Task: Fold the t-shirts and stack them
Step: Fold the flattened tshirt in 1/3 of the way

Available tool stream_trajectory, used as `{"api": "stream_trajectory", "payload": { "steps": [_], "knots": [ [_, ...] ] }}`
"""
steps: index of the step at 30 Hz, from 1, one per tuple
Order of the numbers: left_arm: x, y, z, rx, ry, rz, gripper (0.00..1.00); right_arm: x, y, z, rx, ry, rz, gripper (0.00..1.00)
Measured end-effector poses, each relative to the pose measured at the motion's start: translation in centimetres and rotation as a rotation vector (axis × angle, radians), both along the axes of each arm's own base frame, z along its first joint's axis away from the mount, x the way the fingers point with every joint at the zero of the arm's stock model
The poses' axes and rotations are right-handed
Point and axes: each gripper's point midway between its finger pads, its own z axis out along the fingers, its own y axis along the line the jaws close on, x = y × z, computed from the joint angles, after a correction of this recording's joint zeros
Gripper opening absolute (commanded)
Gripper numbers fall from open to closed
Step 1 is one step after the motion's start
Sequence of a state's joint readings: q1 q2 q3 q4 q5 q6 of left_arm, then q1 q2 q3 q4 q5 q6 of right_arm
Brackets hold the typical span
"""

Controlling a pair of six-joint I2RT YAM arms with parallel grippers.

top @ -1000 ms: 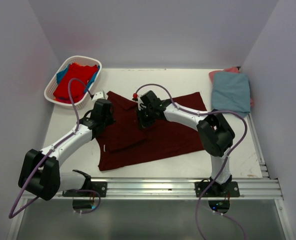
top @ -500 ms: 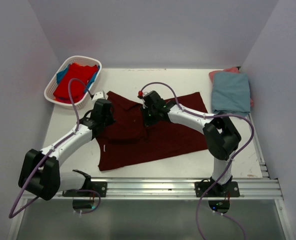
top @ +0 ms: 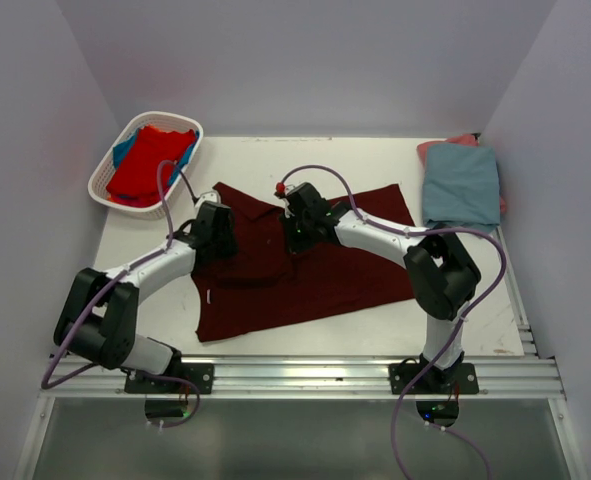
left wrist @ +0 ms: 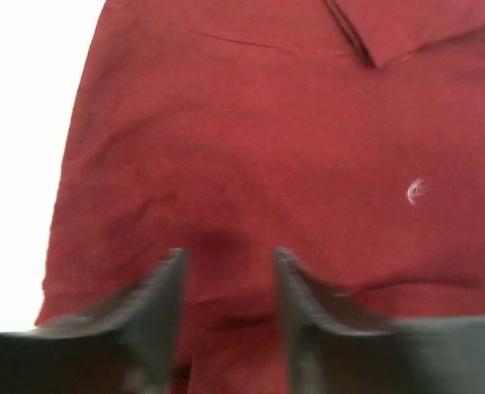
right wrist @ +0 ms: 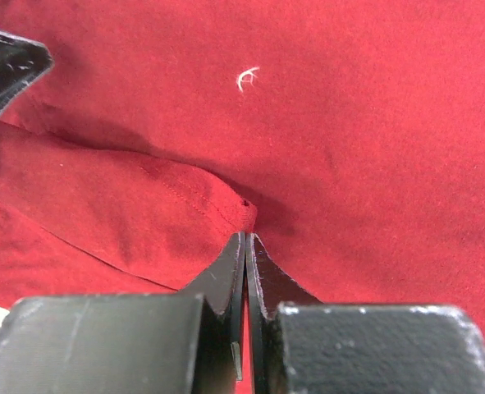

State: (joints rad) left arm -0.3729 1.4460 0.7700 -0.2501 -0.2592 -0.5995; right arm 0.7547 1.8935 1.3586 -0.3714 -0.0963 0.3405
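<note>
Maroon t-shirt (top: 305, 275) spread flat, middle of table (top: 365, 160). Right gripper (right wrist: 246, 246) fingers pressed together, pinching folded cloth edge. Left gripper (left wrist: 226, 267) fingers spread, low over shirt's left part. Folded grey-blue t-shirt (top: 461, 185) far right

Both arms stretch away from their near bases and lean inward, the left gripper (top: 215, 230) angled down with its fingers (left wrist: 164, 287) parted, while the right gripper (top: 297, 232), further right, is pinched closed on a fold of the maroon t-shirt (top: 305, 285).
</note>
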Motion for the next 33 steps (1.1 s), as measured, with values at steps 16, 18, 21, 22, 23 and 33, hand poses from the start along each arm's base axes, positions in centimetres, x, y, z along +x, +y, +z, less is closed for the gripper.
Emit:
{"api": "stream_trajectory", "payload": {
  "steps": [16, 18, 21, 22, 23, 33],
  "knots": [
    [-4.0, -2.1, 0.2, -0.325, 0.094, -0.107, 0.74, -0.1, -0.1, -0.3, -0.003, 0.002, 0.001, 0.0],
    [-4.9, -2.2, -0.9, -0.345, 0.143, -0.104, 0.73, -0.1, -0.1, -0.3, -0.003, 0.002, 0.001, 0.0],
    [-5.8, -2.4, -1.5, -0.368, 0.178, -0.107, 0.68, -0.1, -0.1, -0.3, -0.004, 0.002, 0.001, 0.0],
    [-5.9, -2.5, -1.5, -0.375, 0.181, -0.11, 0.64, -0.1, -0.1, -0.3, -0.004, 0.003, 0.001, 0.0],
    [-6.0, -2.6, -1.5, -0.383, 0.182, -0.115, 0.53, -0.2, -0.2, -0.3, -0.005, 0.004, 0.001, 0.0],
    [-5.9, -3.2, -0.4, -0.435, 0.11, -0.139, 0.0, -0.3, -0.3, -0.7, -0.011, 0.01, 0.001, 0.0]
  ]
}}
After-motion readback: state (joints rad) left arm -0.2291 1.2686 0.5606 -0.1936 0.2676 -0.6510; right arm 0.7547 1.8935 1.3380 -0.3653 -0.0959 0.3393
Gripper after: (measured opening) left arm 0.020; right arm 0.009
